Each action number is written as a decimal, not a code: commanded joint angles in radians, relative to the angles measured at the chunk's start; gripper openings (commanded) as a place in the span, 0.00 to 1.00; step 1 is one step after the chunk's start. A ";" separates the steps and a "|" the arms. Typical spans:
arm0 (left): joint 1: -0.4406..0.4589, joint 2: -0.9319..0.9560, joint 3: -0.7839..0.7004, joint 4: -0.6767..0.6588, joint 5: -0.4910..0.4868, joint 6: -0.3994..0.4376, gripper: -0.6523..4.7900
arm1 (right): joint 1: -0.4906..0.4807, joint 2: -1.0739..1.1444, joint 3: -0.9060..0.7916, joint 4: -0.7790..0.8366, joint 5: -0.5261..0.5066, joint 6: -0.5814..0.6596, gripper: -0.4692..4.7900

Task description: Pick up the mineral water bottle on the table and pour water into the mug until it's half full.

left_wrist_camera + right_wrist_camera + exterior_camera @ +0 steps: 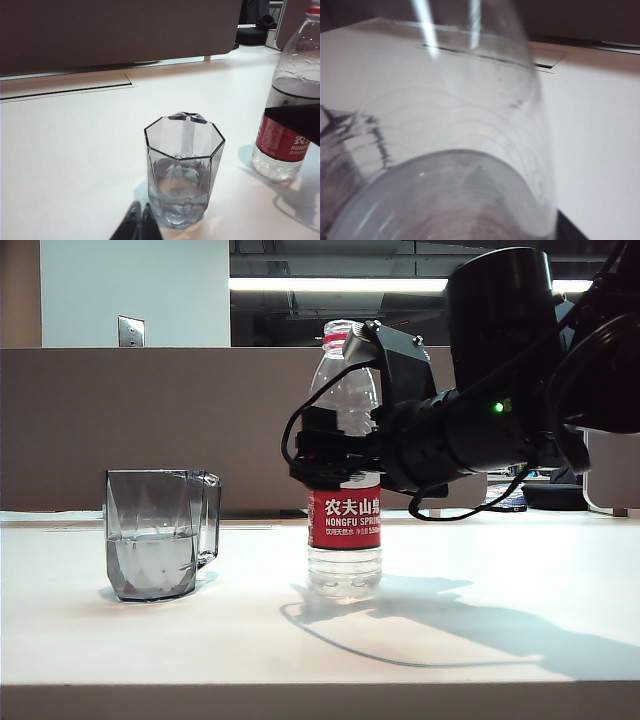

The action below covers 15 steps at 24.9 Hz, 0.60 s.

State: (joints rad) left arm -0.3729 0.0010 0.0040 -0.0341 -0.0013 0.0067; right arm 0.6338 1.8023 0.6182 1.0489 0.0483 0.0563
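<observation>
Your bottle (344, 530) stands upright on the table (500, 640), neck up, right of the mug (160, 535). Your right gripper (325, 455) surrounds its middle; whether it grips, I cannot tell. Your left gripper (139, 220), fingers together, sits near the mug.

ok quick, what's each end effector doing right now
left end effector: closed, empty, near the mug
right end effector: around the mineral water bottle; grip cannot be told
</observation>
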 commanded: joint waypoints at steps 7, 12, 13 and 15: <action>0.002 0.000 0.003 0.013 0.002 0.000 0.11 | 0.007 -0.061 -0.049 0.025 0.002 -0.001 1.00; 0.061 0.000 0.003 0.013 0.006 0.000 0.11 | 0.023 -0.182 -0.193 0.027 0.006 0.003 1.00; 0.084 0.000 0.003 0.013 0.006 0.000 0.11 | 0.028 -0.203 -0.215 0.027 0.011 0.005 1.00; 0.128 0.000 0.003 0.013 0.005 0.000 0.11 | 0.039 -0.251 -0.261 0.035 0.020 0.006 1.00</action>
State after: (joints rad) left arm -0.2691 0.0010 0.0040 -0.0341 0.0002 0.0067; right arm 0.6662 1.5871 0.3824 1.0561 0.0582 0.0593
